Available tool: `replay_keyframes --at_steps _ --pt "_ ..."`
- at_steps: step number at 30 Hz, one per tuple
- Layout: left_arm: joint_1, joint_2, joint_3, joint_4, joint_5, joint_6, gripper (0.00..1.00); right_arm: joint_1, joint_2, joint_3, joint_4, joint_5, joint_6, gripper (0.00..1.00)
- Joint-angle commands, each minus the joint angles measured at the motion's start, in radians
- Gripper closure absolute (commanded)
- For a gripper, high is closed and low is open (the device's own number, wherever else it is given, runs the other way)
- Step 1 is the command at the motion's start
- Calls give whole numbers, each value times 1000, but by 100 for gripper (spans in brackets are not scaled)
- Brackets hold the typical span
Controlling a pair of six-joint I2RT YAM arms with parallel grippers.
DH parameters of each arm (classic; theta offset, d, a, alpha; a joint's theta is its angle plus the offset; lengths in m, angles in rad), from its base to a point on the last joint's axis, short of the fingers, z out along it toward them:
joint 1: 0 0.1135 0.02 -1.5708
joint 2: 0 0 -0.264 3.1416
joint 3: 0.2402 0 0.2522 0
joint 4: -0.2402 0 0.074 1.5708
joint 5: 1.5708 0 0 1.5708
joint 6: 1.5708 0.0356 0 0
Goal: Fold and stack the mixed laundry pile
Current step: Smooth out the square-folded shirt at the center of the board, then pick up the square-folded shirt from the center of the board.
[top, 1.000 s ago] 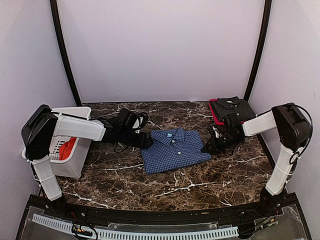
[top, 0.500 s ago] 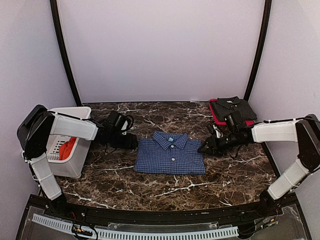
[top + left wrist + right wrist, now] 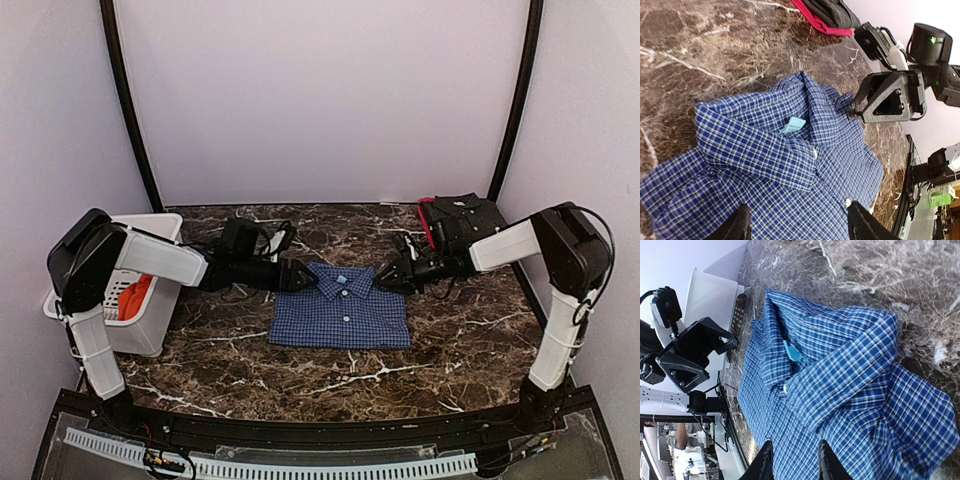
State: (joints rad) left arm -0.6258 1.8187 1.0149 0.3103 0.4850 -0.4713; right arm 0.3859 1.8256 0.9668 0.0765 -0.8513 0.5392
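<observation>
Blue-checked cloth shirt, folded square on a veined marble table.
Left gripper, jaws wide apart, and right gripper, narrowly apart, stretch low at its collar.

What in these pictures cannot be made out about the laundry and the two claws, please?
- Orange-red garment: top view, mostly hidden by the basket wall and left arm.
- Red item under the dark shirt: only an edge shows.
- Checked shirt sleeves: out of sight in every view.
- Right claw: whether it touches the shirt; too small from above, height unclear in its wrist view.
</observation>
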Motion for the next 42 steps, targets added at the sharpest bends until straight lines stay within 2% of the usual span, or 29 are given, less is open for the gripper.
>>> replay_keyframes --at_steps 1,9,11,14,18,21,24,28,32,36,42 --pt "9 121 14 136 64 -93 36 -47 132 4 229 -106 86 75" --pt "104 185 -20 84 -102 -100 40 -134 235 13 206 -55 60 74" --pt "117 158 -37 90 -81 -79 37 -137 188 6 211 -66 70 74" --pt "104 37 -45 75 -94 4 32 -133 45 8 133 -44 41 70" --pt "-1 -114 -10 -57 -227 225 25 -135 -151 -25 -26 10 -2 61" --pt "-145 -143 40 -151 -340 450 25 -135 -271 -96 -100 69 -4 58" --pt "-245 -124 60 -156 -384 589 26 -136 -368 -183 -113 77 34 57" --pt "-383 -47 106 -134 -399 745 30 -136 -454 -288 -97 81 90 56" --pt "-469 80 210 -159 -420 868 34 -136 -497 -371 -67 71 143 55" --pt "-513 201 305 -182 -460 968 39 -137 -518 -451 14 48 200 55" --pt "-522 323 396 -200 -473 1014 48 -136 -538 -506 38 56 236 55"
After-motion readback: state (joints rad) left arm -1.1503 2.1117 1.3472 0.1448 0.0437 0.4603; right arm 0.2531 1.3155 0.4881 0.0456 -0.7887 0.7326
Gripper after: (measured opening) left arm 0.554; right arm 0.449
